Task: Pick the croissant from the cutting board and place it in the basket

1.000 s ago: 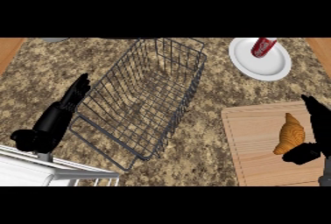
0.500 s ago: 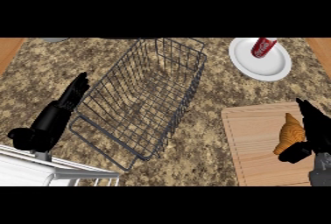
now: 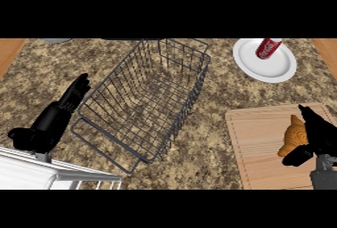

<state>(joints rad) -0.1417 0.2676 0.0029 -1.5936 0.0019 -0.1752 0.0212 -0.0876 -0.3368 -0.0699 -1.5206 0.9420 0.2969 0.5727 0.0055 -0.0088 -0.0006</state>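
We looked steeply down on a brown speckled stone surface (image 3: pixel 217 147), with strips of wood showing at the upper left and upper right corners. A dark wire basket (image 3: pixel 148 100) lay across the middle, its long side running from the upper right toward the lower left. A white plate (image 3: pixel 273 67) near the top right carried a red can (image 3: pixel 268 48) lying on it. A white rack-like object (image 3: pixel 46 173) filled the lower left corner.

At the lower right sat a pale wooden cutting board (image 3: pixel 260 151), and on it lay the croissant (image 3: pixel 294 139), close to the board's right side. Its long axis ran roughly up and down in the view, with the narrower tip pointing toward the top.

Our right hand (image 3: pixel 319 131) lay against the croissant's right side, fingers stretched along it toward the top of the view and the thumb hooked under its lower end. Our left hand (image 3: pixel 71 99) rested just beside the basket's left edge, fingers straight and together, pointing up and to the right, holding nothing.
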